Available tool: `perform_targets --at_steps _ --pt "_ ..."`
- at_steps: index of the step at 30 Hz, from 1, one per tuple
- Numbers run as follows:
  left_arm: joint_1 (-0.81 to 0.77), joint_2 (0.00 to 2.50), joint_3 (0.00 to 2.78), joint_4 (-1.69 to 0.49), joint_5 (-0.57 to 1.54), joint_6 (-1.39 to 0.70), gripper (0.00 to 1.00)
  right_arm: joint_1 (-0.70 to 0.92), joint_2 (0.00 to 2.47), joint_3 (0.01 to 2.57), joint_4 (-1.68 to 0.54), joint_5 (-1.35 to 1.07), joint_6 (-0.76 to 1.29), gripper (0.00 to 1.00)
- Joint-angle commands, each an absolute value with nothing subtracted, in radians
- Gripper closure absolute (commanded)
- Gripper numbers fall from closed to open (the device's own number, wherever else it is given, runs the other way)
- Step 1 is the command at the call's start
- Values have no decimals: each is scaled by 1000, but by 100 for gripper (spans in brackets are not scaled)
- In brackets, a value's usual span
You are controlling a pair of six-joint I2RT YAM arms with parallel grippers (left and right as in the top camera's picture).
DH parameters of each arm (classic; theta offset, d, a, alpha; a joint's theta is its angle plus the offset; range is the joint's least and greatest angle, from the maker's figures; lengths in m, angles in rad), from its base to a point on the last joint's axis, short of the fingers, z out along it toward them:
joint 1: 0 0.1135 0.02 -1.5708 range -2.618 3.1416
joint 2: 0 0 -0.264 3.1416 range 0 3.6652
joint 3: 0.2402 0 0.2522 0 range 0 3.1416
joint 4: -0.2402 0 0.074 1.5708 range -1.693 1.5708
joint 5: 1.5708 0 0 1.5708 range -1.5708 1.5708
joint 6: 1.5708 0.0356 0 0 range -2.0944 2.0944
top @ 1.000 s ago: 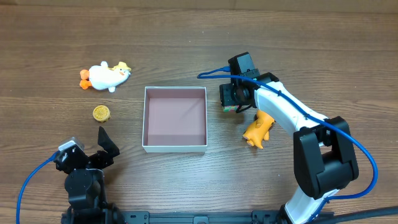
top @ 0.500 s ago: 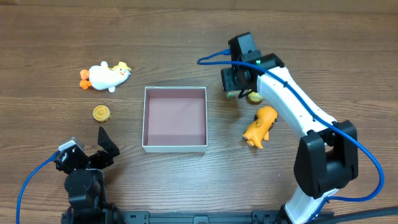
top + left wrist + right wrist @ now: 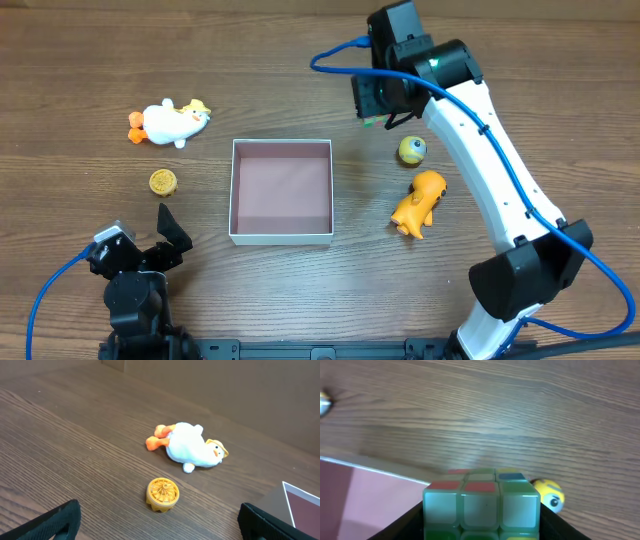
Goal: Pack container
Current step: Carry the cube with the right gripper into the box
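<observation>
The container (image 3: 281, 190), a shallow white-walled box with a pinkish inside, sits mid-table with nothing in it. My right gripper (image 3: 384, 110) is shut on a pale multicoloured puzzle cube (image 3: 482, 507) and holds it above the table, beyond the container's far right corner. In the right wrist view the container's wall (image 3: 380, 471) shows at lower left. My left gripper (image 3: 150, 250) is open and empty near the front left. In the left wrist view its fingers (image 3: 165, 527) frame a yellow ridged disc (image 3: 162, 493), and the container corner (image 3: 300, 505) shows at right.
A white plush duck (image 3: 172, 122) lies at far left, also in the left wrist view (image 3: 192, 450). The yellow disc (image 3: 163, 182) lies left of the container. A yellow one-eyed ball (image 3: 411, 150) and an orange toy animal (image 3: 418, 203) lie right of the container.
My right arm has risen and moved toward the far side with the cube in its jaws, uncovering the yellow ball. The left arm has not moved.
</observation>
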State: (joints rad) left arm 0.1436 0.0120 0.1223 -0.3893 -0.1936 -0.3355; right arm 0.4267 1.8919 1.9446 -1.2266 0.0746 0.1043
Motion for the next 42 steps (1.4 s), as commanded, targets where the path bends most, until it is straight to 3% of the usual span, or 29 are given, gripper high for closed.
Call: perform_targets --at_steps 1,17,22,42 --pt "141 8 114 -385 -183 -314 0 471 1895 1990 -1250 33 134 40" --pt "141 8 114 -385 -183 -314 0 712 1895 1937 -1268 6 322 40" --pt "141 8 114 -385 -183 -314 0 720 1925 1859 -1240 7 425 40" --pt "141 8 114 -385 -183 -314 0 718 2121 1851 -1156 169 499 40"
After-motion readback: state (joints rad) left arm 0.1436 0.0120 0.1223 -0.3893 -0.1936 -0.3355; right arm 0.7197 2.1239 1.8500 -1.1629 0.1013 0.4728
